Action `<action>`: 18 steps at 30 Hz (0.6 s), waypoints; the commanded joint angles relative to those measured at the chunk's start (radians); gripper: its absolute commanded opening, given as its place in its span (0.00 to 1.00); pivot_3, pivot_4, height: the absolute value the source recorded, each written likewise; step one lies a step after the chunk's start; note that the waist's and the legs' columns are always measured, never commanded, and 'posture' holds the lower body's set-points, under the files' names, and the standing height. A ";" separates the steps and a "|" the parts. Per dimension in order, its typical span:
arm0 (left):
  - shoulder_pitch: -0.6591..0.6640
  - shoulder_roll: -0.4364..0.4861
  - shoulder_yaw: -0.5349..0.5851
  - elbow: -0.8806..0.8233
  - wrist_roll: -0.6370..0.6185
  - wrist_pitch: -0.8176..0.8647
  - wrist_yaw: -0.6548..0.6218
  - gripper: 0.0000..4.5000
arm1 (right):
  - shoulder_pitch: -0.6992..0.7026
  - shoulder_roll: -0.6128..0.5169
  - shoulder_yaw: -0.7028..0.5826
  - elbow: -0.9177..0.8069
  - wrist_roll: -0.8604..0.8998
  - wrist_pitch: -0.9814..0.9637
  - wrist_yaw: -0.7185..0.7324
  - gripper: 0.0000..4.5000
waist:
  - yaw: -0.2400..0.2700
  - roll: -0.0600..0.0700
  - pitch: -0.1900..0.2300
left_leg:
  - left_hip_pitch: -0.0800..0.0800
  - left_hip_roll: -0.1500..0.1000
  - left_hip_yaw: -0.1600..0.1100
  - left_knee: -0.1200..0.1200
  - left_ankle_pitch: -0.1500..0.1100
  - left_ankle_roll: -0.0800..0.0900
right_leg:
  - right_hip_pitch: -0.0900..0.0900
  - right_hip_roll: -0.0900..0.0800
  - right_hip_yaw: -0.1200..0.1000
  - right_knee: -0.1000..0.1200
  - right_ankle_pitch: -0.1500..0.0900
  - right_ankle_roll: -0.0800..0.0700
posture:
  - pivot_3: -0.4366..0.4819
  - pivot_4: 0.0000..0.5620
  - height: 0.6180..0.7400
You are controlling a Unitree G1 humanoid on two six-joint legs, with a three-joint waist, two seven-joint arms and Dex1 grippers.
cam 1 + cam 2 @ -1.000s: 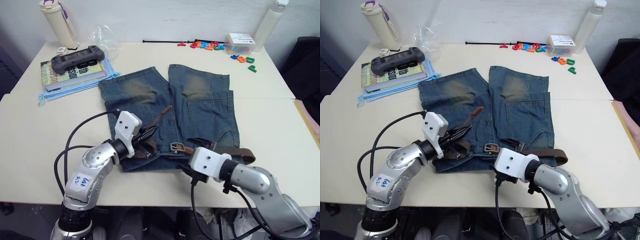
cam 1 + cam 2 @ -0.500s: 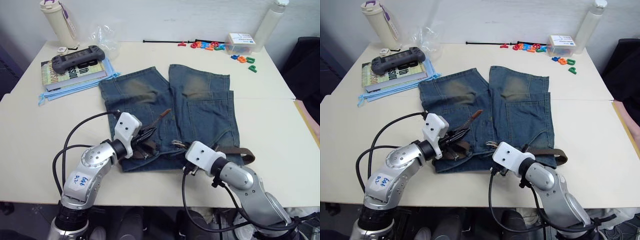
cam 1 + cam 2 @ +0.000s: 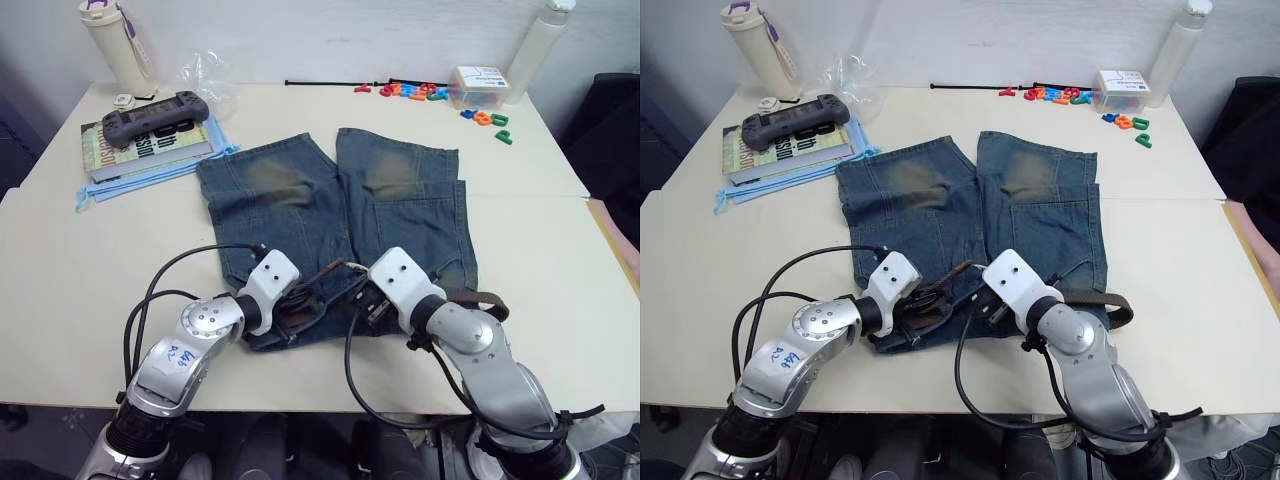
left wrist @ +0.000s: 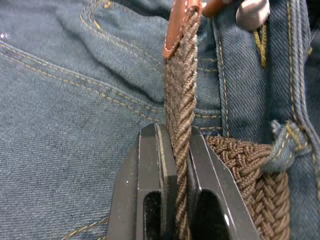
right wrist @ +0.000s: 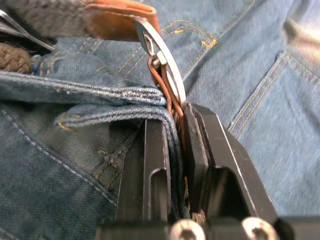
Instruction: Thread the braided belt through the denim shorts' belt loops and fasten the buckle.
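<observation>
Braided belt [image 4: 176, 130] already runs along the denim shorts' [image 3: 400, 215] waistband; left gripper [image 4: 176, 200] clamps its tip, right gripper [image 5: 175, 165] pinches the buckle [image 5: 162, 62] with waistband denim; fastening remains.

We see both grippers meeting at the waistband of the denim shorts [image 3: 970, 215], the braided belt [image 3: 1095, 301] trailing right.
</observation>
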 commanded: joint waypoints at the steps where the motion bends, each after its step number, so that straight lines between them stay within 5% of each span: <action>1: 0.004 -0.001 -0.010 -0.030 -0.007 0.050 -0.002 0.00 | -0.036 0.030 -0.023 -0.054 -0.025 0.081 -0.077 0.01 | -0.002 0.000 0.000 | 0.000 0.000 0.000 0.000 0.000 0.000 | 0.000 0.000 0.000 0.000 0.000 0.000 | 0.48 0.27 0.72; 18: -0.040 -0.069 -0.007 -0.007 -0.012 0.063 0.019 0.00 | -0.071 -0.014 0.041 -0.094 0.059 0.143 -0.100 0.01 | -0.014 0.000 0.000 | -0.010 -0.001 0.003 0.002 0.003 0.001 | -0.013 0.002 0.002 0.008 0.000 0.000 | 0.48 0.27 0.72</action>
